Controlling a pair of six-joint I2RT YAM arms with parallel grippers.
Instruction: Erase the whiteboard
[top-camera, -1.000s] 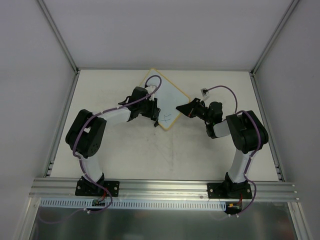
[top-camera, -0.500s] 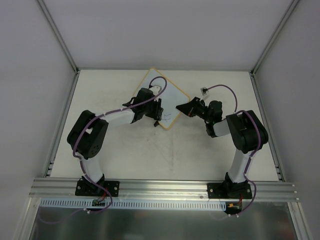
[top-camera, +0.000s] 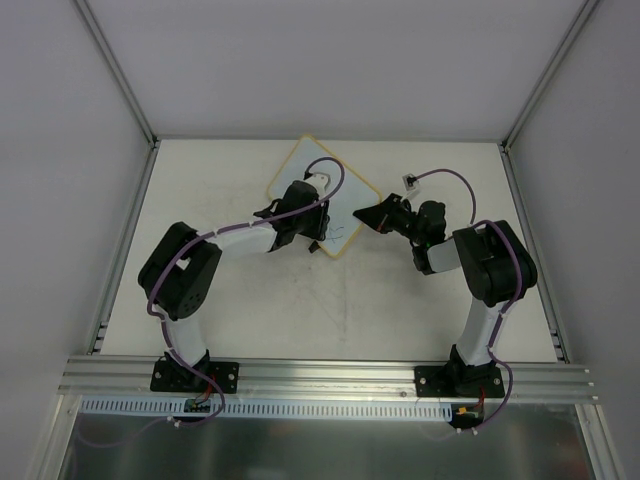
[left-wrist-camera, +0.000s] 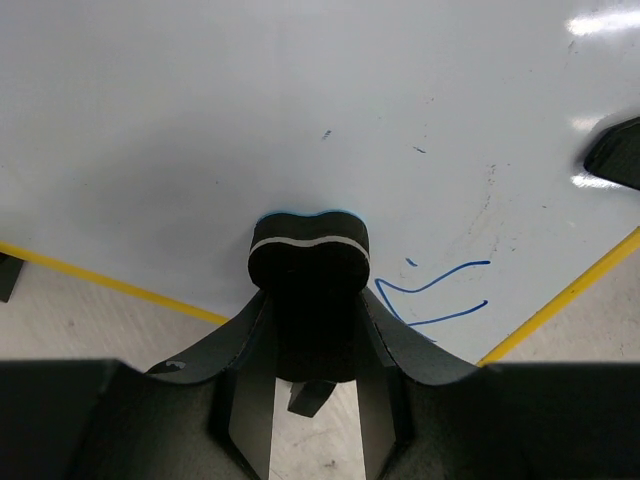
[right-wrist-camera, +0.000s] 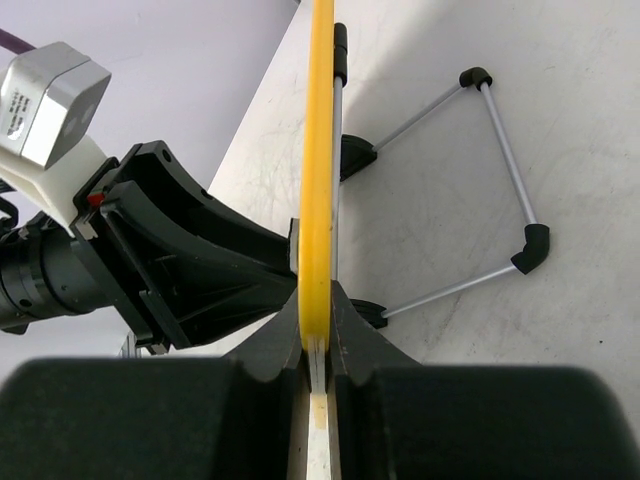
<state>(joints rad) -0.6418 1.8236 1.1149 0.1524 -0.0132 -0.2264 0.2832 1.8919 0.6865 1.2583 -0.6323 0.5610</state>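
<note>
The whiteboard (top-camera: 350, 200) lies turned like a diamond at the back middle of the table. In the left wrist view its white face (left-wrist-camera: 300, 110) has a yellow frame and a few blue scribble lines (left-wrist-camera: 440, 295) near the bottom corner. My left gripper (top-camera: 318, 236) is shut on the black bone-shaped eraser (left-wrist-camera: 308, 255), which presses on the board just left of the scribble. My right gripper (top-camera: 366, 215) is shut on the board's yellow edge (right-wrist-camera: 318, 150) at its right corner, and its tip shows in the left wrist view (left-wrist-camera: 615, 155).
The board's wire stand (right-wrist-camera: 500, 190) with black end caps rests on the table behind the board. A small white camera (top-camera: 409, 182) on a purple cable sits on my right arm. Metal frame posts border the table on both sides.
My left gripper has slid with the eraser to the right across the board towards its lower right corner. The scribble looks smaller. The right gripper has not moved.
</note>
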